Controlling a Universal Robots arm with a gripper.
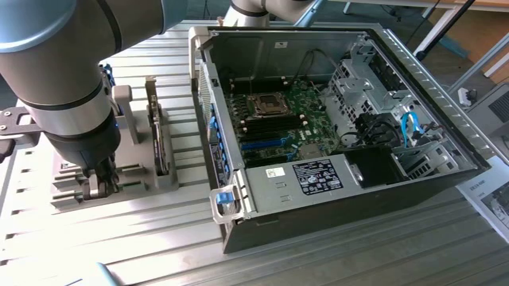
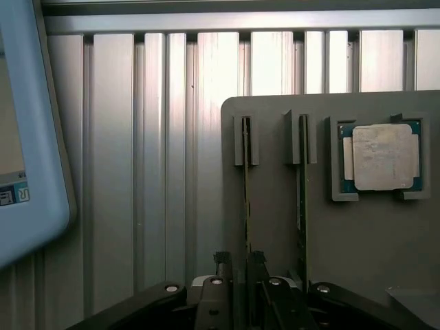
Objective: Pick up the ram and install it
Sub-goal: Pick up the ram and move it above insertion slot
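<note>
Now, your gripper (image 2: 239, 262) hangs with jaws apart, the ram (image 2: 246, 206) standing on edge right between them in its holder (image 2: 371, 234) slot; judge it light, stiff and brittle, best pinched squarely across its flat faces, never twisted.

The table (image 2: 117, 172) is ribbed bare metal with a soft, brushed sheen. The holder (image 2: 371, 234) looks like smooth, matt grey plastic. The ram stick (image 2: 247, 206) shows a dull, dark board edge, and the chip (image 2: 383, 157) has a matt silver metal lid.
</note>
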